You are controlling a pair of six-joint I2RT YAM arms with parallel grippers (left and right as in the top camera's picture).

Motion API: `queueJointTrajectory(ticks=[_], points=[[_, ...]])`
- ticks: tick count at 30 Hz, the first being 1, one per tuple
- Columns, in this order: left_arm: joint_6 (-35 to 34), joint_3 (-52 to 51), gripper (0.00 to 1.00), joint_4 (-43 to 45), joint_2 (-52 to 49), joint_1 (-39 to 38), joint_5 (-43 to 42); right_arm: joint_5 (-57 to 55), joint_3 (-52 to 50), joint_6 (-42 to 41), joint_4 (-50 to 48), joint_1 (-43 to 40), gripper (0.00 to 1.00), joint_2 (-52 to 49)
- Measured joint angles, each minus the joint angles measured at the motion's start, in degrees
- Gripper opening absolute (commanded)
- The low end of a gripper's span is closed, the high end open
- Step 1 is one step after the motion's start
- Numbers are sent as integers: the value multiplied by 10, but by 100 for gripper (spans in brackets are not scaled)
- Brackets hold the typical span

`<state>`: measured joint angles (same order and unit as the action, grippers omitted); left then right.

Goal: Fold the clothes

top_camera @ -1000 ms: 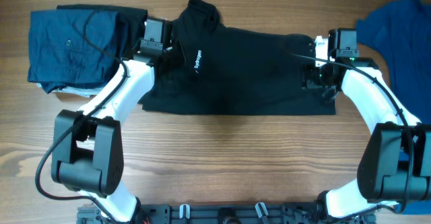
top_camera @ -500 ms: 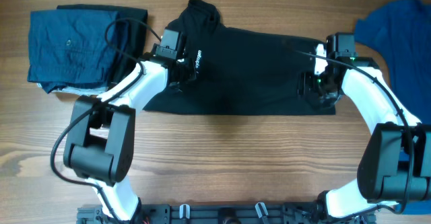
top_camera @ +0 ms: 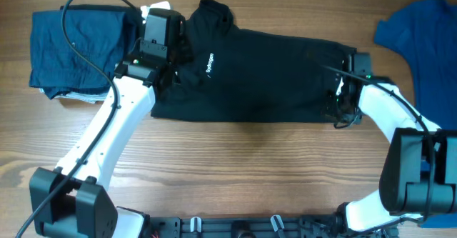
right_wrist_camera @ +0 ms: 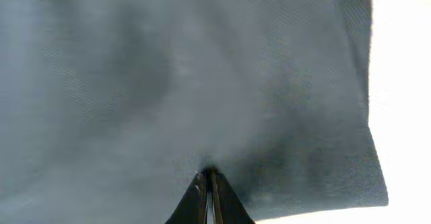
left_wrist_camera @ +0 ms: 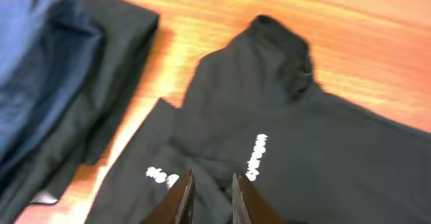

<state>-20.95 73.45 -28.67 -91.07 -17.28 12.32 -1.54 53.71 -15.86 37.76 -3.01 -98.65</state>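
Note:
The black collared shirt [top_camera: 271, 73] lies spread across the table's middle, with its collar [top_camera: 214, 13] at the far left and the white logo [top_camera: 209, 63] beside it. My left gripper [top_camera: 175, 52] hovers above the shirt's left part. In the left wrist view its gripper [left_wrist_camera: 210, 194] stands narrowly open, with shirt fabric [left_wrist_camera: 323, 157] and white lettering [left_wrist_camera: 258, 157] below and nothing held. My right gripper [top_camera: 340, 115] sits at the shirt's near right corner. In the right wrist view this gripper [right_wrist_camera: 209, 178] is shut on puckered black cloth [right_wrist_camera: 168, 83].
A folded navy pile [top_camera: 78, 48] lies at the far left, seen also in the left wrist view as navy and black layers [left_wrist_camera: 40, 62]. A bright blue garment [top_camera: 421, 38] is at the far right. Bare wooden table [top_camera: 250, 166] stretches in front of the shirt.
My left gripper rose and drew back left from the logo area, and its jaws parted slightly. My right gripper moved toward the near right corner and shut on the fabric.

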Motion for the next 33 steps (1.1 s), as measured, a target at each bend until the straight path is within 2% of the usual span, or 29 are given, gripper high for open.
queueJointTrajectory(ticks=[13, 19, 33], points=[[-17, 0, 19, -23, -2, 80, 23, -62, -11, -10, -22, -16, 4, -2], [-21, 0, 19, -23, -2, 80, 11, -74, -11, 6, -63, -62, 4, -7], [-21, 0, 20, -25, -2, 80, -4, -81, -15, 31, -111, -95, 4, -11]])
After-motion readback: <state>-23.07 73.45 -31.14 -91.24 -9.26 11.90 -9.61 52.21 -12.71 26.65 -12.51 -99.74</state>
